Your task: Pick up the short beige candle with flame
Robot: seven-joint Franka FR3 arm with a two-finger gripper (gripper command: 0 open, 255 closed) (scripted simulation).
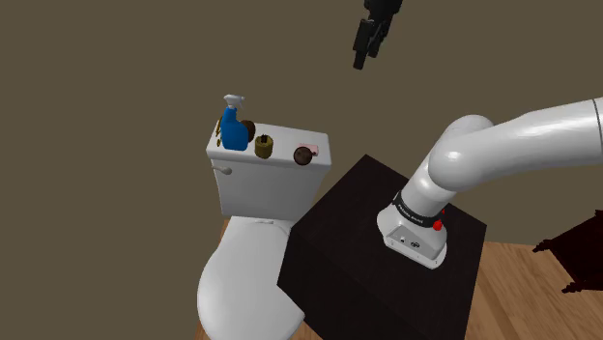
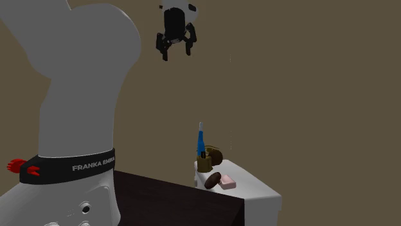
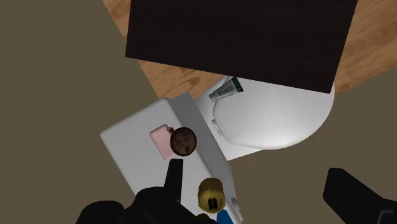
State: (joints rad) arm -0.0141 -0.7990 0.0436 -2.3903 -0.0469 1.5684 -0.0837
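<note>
Ochre candle [image 1: 263, 147] on tank [image 1: 282, 152], gripper [image 2: 177, 52] spread above

White toilet tank [image 1: 263, 191] stands against a drab brown wall [image 1: 106, 87]. On the tank's lid, at the end on the shoulder view's left, is an upright blue spray bottle [image 1: 231, 127] with a white trigger. A brown round item [image 1: 248, 128] sits just beside it; contact cannot be told. At the tank's opposite end, a dark brown ball [image 3: 182, 141] rests partly on a pink square pad [image 3: 159, 138]. In front of the tank is the closed white seat lid [image 1: 242, 285], with a green-and-white tube [image 3: 227, 90] lying on it close to the tank. Wood floor [image 1: 527, 290] lies below the tank.
</note>
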